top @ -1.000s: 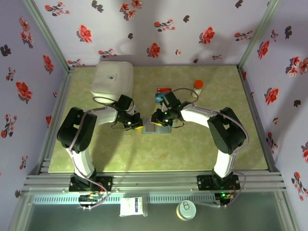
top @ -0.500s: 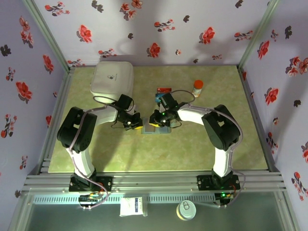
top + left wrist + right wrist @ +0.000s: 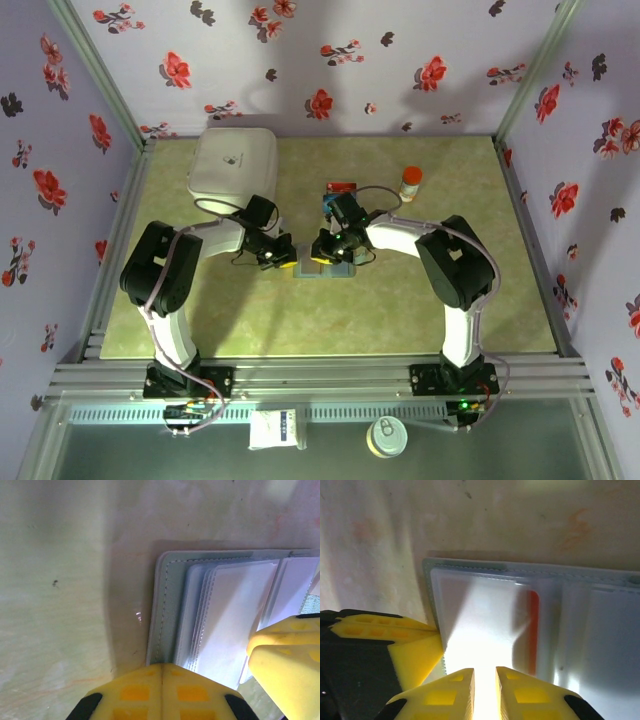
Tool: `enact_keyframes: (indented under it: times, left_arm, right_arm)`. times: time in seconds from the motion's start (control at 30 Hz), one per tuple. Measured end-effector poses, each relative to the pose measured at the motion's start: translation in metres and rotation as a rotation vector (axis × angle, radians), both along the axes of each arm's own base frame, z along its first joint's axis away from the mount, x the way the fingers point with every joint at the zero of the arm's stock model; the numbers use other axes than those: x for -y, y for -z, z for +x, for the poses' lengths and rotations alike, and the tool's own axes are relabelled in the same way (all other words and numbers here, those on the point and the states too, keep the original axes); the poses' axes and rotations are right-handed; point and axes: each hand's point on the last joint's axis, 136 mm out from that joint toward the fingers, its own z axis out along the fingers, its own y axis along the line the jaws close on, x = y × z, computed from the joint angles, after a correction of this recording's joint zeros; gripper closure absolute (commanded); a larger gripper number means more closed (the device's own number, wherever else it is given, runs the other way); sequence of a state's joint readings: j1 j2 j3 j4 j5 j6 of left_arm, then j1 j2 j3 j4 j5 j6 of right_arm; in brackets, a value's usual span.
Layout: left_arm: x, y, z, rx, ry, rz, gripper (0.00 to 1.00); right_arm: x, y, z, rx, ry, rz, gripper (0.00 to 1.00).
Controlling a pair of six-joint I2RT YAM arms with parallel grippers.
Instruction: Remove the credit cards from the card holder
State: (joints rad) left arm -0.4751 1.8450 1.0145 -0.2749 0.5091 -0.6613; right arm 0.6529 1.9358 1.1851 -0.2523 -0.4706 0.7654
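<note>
On card holder (image 3: 167, 600): left claw (image 3: 162, 672) closed, right claw (image 3: 485, 674) barely parted.

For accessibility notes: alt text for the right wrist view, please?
An open grey-blue card holder lies on a pale table, a red card showing through its clear sleeves. The right claw hangs over the near sleeve, its yellow fingers a narrow gap apart; the left claw meets its left edge.

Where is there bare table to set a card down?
Widest: the near strip of table between the left arm and right arm, in front of the card holder. Also right of the right arm, nearer than the bottle. Crowded: the centre, where both arms meet over it, and behind by the red card.
</note>
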Motion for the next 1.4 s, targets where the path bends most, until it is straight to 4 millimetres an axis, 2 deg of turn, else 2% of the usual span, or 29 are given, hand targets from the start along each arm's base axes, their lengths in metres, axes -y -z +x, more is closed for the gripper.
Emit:
enact_keyframes:
  times: [0.57,0.97,1.17,1.4]
  left_arm:
    - [0.000,0.000,0.000,0.002,0.004,0.001,1.00]
    - [-0.002,-0.001,0.001,0.005,-0.001,0.013,1.00]
    - [-0.006,-0.012,0.005,0.034,-0.016,0.023,0.93]
    - [0.004,-0.027,0.011,0.049,-0.038,-0.021,0.81]
  right_arm:
    - [0.013,0.008,-0.002,0.015,-0.016,-0.082,0.80]
    - [0.017,0.008,0.000,0.023,0.008,-0.016,0.82]
    - [0.020,0.009,0.002,0.014,0.026,0.041,0.82]
    - [0.021,0.010,0.002,0.006,0.038,0.081,0.82]
